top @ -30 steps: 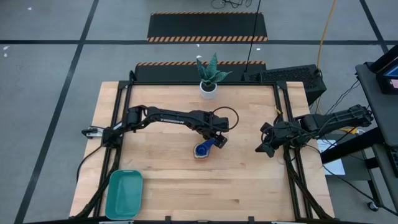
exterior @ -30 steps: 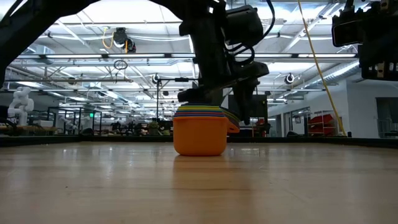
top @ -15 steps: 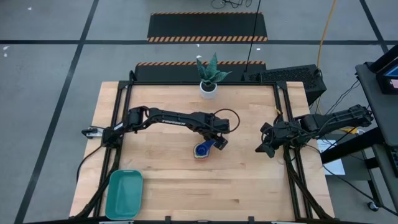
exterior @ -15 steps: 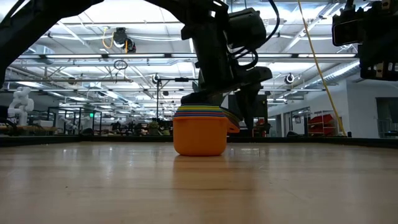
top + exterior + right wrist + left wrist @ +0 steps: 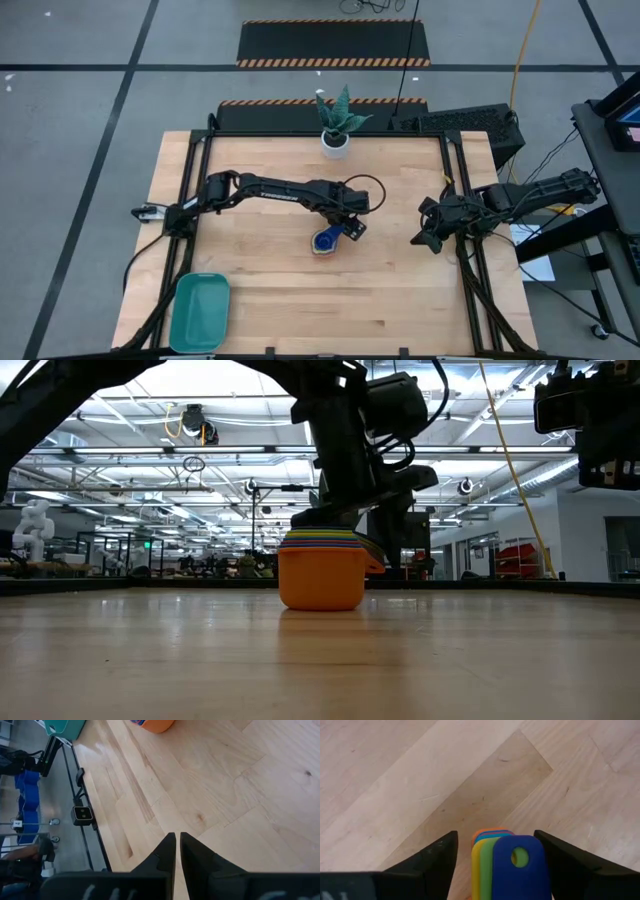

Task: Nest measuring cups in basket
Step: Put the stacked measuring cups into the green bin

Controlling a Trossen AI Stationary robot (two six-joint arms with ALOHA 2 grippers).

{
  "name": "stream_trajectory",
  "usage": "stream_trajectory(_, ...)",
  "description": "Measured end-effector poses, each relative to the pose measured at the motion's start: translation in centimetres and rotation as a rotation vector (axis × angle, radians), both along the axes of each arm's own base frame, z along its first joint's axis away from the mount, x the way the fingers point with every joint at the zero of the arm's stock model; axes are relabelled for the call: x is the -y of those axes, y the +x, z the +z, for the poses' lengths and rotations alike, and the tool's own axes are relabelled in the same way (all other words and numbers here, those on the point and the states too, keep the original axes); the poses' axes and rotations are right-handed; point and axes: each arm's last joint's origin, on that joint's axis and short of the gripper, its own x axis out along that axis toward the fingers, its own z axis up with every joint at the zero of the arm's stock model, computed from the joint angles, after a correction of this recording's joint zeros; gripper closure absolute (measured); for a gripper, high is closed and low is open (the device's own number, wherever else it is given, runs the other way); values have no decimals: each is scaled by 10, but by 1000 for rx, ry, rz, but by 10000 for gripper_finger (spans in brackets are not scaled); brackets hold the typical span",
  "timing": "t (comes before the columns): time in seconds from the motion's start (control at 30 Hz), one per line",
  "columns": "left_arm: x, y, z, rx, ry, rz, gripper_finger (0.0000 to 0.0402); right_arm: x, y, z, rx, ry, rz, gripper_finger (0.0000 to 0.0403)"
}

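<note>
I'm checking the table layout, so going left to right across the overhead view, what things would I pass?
Basket → nested measuring cups with the left gripper at their handles → right gripper, parked near the table's right edge. The potted plant sits at the far edge, roughly above the cups, so its place is unclear.

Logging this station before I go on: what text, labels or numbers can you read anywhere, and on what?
"N": a cut-off white letter on the housing of the left tool; the rest is out of frame.
White lettering along the left arm: too small to read.
White marks on the housing of the right tool: cut off, unreadable.
Measuring cups and basket: no text visible.
</note>
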Motion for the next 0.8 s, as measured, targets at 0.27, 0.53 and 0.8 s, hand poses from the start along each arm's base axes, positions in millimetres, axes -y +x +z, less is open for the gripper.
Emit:
stream_trajectory(0.27,1,0,0,0,-1,-8,150,0,0,0,1,-5,6,385)
stream_trajectory(0.53,1,0,0,0,2,-17,203,0,-1,0,-2,-11,16,385)
stream_trajectory(0.8,1,0,0,3,-20,-26,261,0,-1,-1,-2,-14,18,385)
